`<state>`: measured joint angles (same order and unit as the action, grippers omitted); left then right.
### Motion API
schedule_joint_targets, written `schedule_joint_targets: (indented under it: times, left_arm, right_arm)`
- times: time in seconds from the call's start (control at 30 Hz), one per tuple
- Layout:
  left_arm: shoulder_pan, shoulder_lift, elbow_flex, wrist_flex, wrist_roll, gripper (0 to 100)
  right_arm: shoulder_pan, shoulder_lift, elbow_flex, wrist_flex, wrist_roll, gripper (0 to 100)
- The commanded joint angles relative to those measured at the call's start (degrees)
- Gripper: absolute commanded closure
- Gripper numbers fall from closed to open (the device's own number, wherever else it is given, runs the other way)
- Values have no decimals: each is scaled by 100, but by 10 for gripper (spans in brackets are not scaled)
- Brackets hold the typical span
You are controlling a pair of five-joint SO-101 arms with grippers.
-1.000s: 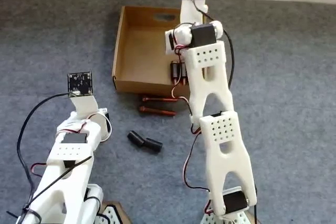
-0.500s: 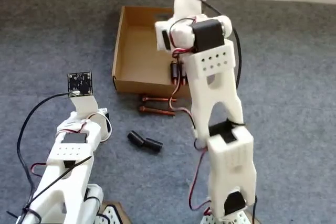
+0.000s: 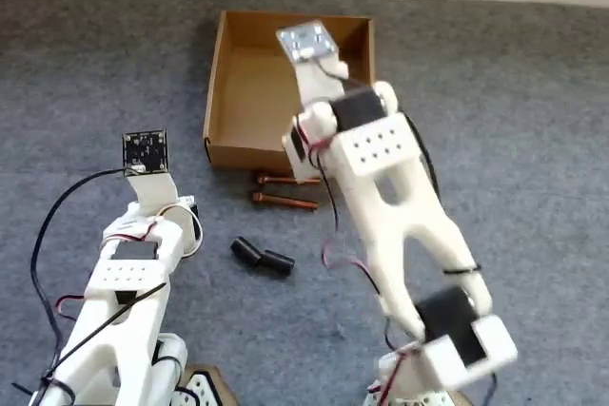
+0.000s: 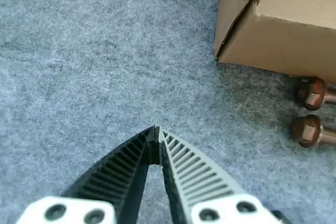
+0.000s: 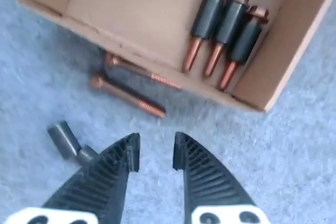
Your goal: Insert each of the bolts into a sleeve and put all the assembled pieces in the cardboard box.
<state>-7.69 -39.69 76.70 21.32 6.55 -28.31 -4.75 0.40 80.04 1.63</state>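
Note:
The cardboard box (image 3: 249,92) stands at the back of the grey carpet. In the right wrist view it (image 5: 131,3) holds three assembled pieces (image 5: 229,18), bolts in black sleeves, side by side in one corner. Two bare copper bolts (image 3: 285,189) lie parallel just in front of the box wall, and two black sleeves (image 3: 262,257) lie end to end nearer the arms. My right gripper (image 5: 156,148) is open and empty, hovering above the carpet near the sleeves (image 5: 68,142) and bolts (image 5: 128,95). My left gripper (image 4: 156,131) is shut and empty, low over the carpet short of the box corner (image 4: 236,30).
The right arm (image 3: 381,178) leans over the box's front wall and hides its right part in the high view. The left arm (image 3: 133,263) sits at the front left. Two bolt heads (image 4: 310,111) show beside the box in the left wrist view.
The right arm has drawn back from the far side of the box towards the front and swung left, its wrist now over the box's front part. The left arm has not moved.

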Motion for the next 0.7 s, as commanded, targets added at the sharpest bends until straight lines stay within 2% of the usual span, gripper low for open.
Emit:
schedule_joint_targets:
  times: [0.0,0.23,0.33,0.4,0.5,0.57,0.67]
  left_arm:
    - [84,-13,-31,-97,-35,990]
    - [31,-13,-57,-97,-35,990]
    - [-426,-40,-75,-97,0,991]
    - [-804,-31,-163,-88,114,991]
    - [-1218,-22,-189,-88,800,990]
    - [-1367,-22,-189,-97,1134,990]
    - [-1393,-13,-189,-97,1222,990]
  right_arm:
    - [-57,-1077,1323,-646,193,893]
    - [-215,-2325,3767,-2290,835,893]
    - [-664,-2615,4426,-2651,1248,893]
    - [-971,-2721,4629,-2765,1389,893]
    - [-1332,-2738,4673,-2835,1618,893]
    - [-1525,-2730,4708,-2835,1899,893]
    - [-1745,-2668,4769,-2835,2189,893]
